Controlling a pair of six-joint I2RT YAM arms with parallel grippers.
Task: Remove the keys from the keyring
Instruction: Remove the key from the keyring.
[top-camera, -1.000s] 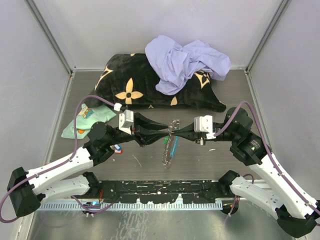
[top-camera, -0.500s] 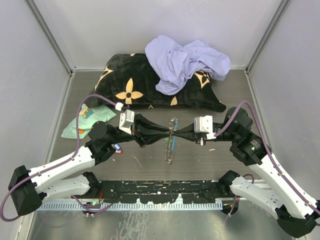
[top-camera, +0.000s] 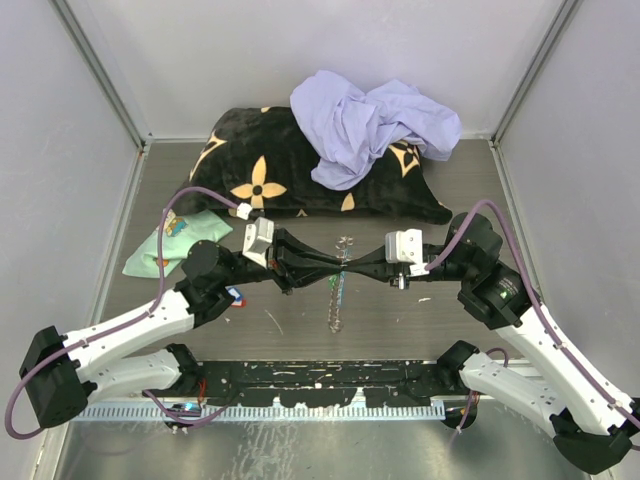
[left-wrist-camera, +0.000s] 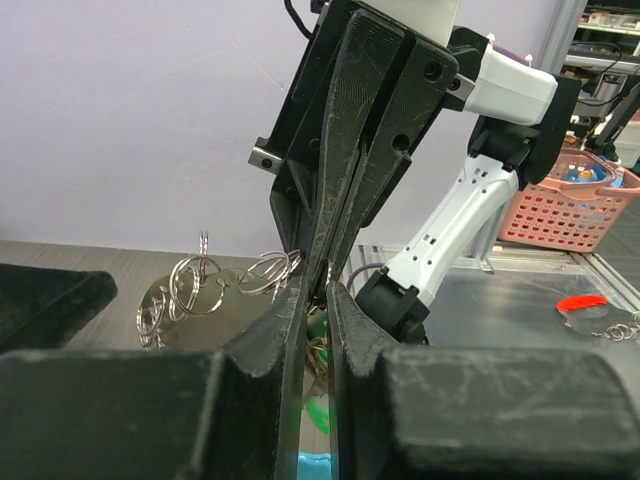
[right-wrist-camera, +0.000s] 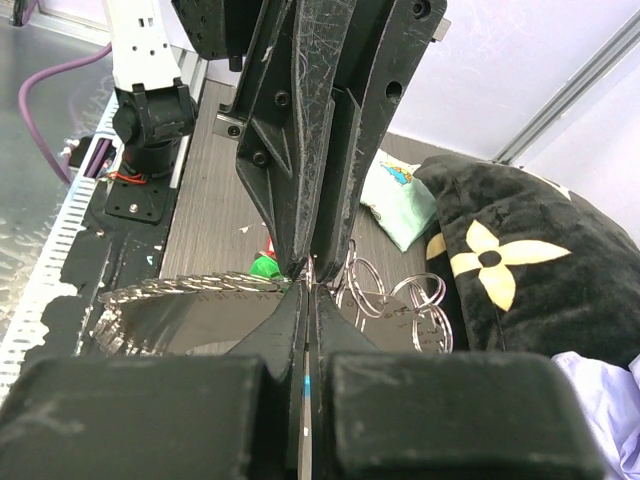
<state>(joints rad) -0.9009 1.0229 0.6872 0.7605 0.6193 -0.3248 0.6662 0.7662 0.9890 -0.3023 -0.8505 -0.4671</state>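
Just before the pillow (top-camera: 250, 165), with open table (top-camera: 420, 330) on all sides, the right gripper (top-camera: 350, 266) pinches the hanging keyring (top-camera: 337, 305), while the left gripper (top-camera: 337, 263) has narrowed to a slit, grip unclear.

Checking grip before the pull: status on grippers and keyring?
Right gripper shut on keyring. Left gripper tip to tip with it, jaws a slit apart, grip unclear. Keyring hangs from the tips; pillow well behind.

Surface finishes, mid-bench.
Keyring (top-camera: 337, 300): bright polished metal chain; left gripper (left-wrist-camera: 317, 290): matt black plastic, scuffed; pillow (top-camera: 270, 170): plush cloth.
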